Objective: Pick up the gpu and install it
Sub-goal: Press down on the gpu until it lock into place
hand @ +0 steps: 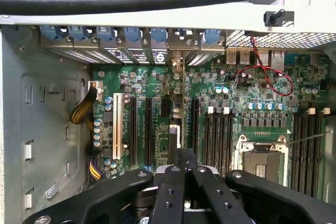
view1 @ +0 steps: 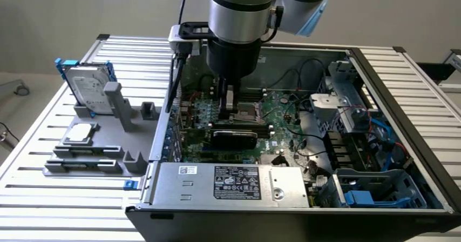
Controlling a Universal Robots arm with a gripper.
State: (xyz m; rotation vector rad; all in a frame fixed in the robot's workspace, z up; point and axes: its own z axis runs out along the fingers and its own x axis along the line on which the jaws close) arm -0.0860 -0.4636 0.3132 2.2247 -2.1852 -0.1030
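Power supply (view1: 230, 185) nearest; case (view1: 288, 223) front wall is cropped. Gpu (view1: 234, 138) is seen black face outward on the motherboard (view1: 281, 104), under the gripper (view1: 230, 114); contact is obscured. Wrist view: fingers (hand: 170, 187) are pressed together; the card is not pinched. Neighbouring slots (hand: 148, 129) are left unobstructed.

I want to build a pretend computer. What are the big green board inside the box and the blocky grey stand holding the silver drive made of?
The big green board looks like circuit-board laminate with a shiny green coating: it glints and carries soldered parts and slots. The blocky grey stand seems to be matte plastic, maybe printed: it is dull, even grey, with chunky shapes.
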